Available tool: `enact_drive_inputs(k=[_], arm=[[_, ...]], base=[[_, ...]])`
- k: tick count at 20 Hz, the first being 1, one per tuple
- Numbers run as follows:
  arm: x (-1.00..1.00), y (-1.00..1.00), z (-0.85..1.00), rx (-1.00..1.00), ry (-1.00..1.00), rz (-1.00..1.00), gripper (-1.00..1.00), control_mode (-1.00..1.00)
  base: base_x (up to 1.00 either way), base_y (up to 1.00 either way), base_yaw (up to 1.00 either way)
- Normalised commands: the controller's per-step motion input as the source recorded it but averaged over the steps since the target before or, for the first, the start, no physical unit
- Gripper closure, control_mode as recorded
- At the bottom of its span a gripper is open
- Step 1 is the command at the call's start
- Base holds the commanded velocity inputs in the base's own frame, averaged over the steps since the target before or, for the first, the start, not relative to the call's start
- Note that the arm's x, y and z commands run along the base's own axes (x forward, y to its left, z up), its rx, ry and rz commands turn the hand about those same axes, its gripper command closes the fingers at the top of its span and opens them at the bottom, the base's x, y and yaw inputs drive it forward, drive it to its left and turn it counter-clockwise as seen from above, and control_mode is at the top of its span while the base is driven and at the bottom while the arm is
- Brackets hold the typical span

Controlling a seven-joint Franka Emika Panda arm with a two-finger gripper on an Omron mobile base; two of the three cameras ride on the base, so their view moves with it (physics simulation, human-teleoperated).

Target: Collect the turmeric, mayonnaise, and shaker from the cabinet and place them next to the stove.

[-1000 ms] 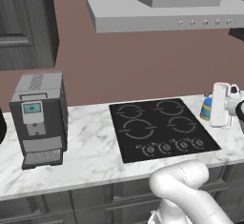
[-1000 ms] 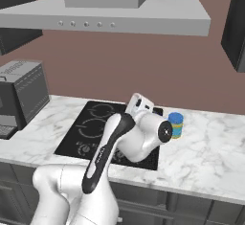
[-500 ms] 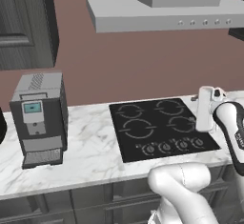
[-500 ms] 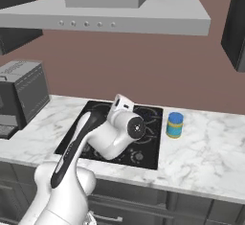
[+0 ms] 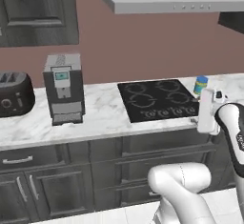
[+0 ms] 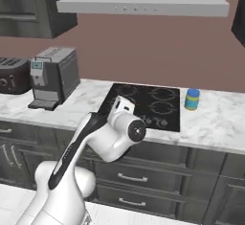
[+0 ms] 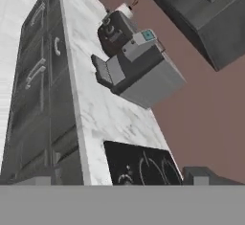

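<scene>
The mayonnaise (image 5: 201,85) (image 6: 192,99) jar stands on the marble counter (image 5: 100,116) (image 6: 215,121) just beside the stove (image 5: 159,99) (image 6: 146,105) (image 7: 139,165), on the side away from the coffee machine (image 5: 64,88) (image 6: 52,77) (image 7: 136,71). The gripper (image 7: 119,178) is well apart from the jar, near the stove's front edge, with its fingers spread wide and nothing between them. There is bare counter between the stove and the coffee machine, and the cabinet (image 5: 38,11) (image 6: 33,6) (image 7: 210,16) hangs above the coffee machine.

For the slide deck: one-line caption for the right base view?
Mayonnaise already on the counter right of the stove; arm pulled back, gripper open and empty.
</scene>
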Motion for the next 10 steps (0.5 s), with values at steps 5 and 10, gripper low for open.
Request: enact_drive_inputs(k=[5,10], arm=[[0.00,0.00,0.00,0.00,0.00,0.00,-1.00,1.00],[0.00,0.00,0.00,0.00,0.00,0.00,-1.00,1.00]], base=[[-0.63,1.00,0.00],[-0.45,1.00,0.00]])
